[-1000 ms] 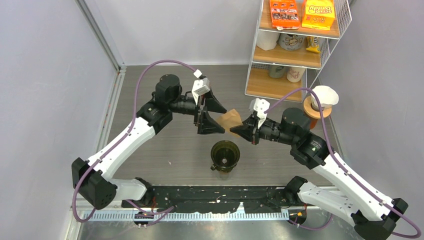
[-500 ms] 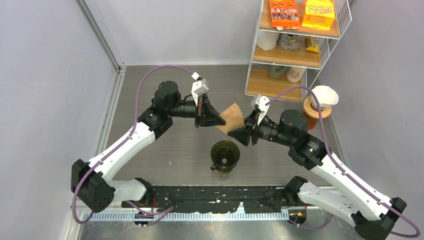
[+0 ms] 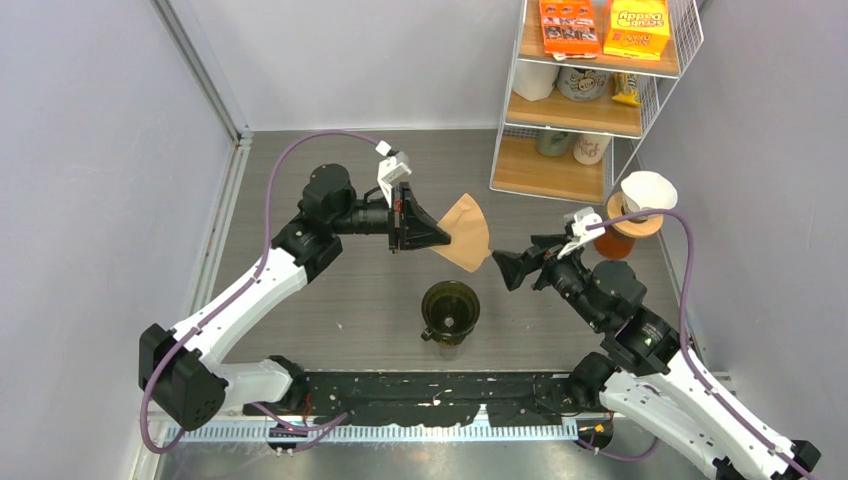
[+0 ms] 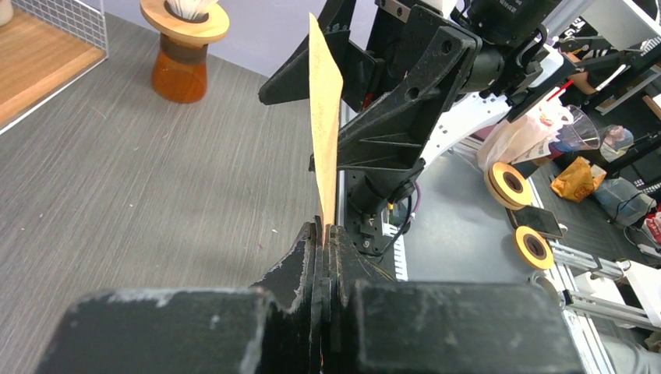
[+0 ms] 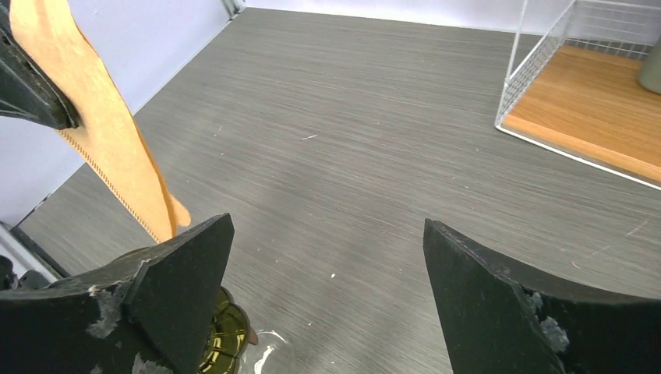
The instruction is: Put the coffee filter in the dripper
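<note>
The brown paper coffee filter (image 3: 467, 232) hangs in the air above the table, pinched at its edge by my left gripper (image 3: 443, 240), which is shut on it. In the left wrist view the filter (image 4: 325, 117) stands edge-on, rising out of the closed left gripper (image 4: 323, 231). The dark olive glass dripper (image 3: 449, 312) stands upright on the table, below and a little nearer than the filter. My right gripper (image 3: 515, 256) is open and empty, to the right of the filter and apart from it. Its wrist view shows the filter (image 5: 101, 132) at upper left and the dripper (image 5: 222, 343) by its left finger.
A wire shelf (image 3: 590, 100) with wooden boards, boxes and cups stands at the back right. Beside it is an orange-brown stand with a white filter (image 3: 640, 205), also in the left wrist view as a stand (image 4: 183, 47).
The left gripper shut on the filter. The right gripper opened, let the filter go and drew back to the right. The filter now hangs from the left gripper alone.
</note>
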`<control>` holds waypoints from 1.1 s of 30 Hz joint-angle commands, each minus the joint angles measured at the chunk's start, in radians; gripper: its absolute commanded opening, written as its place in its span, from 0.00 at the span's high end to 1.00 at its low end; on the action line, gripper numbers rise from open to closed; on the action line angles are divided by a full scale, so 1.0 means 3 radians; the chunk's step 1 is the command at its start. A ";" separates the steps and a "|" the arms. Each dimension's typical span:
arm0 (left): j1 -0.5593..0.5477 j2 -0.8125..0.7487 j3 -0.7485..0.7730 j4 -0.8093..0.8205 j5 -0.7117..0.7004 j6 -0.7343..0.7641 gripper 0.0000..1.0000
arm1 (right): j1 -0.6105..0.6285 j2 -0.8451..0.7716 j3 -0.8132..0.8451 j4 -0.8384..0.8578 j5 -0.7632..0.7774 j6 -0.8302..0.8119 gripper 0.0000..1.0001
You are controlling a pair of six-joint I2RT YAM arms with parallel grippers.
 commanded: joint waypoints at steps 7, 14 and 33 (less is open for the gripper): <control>0.0008 -0.0001 0.0049 0.0045 -0.0145 -0.0038 1.00 | -0.0034 -0.0052 -0.0034 0.0208 0.0226 0.0178 0.01; 0.0011 0.0043 0.0070 -0.0003 -0.0218 0.0013 1.00 | -0.0041 -0.0066 0.0073 0.0209 -0.0209 0.0333 0.01; 0.0022 0.0076 0.0102 0.0042 -0.0106 0.0046 1.00 | -0.0276 0.0322 0.0319 -0.0011 -0.0088 0.0597 0.04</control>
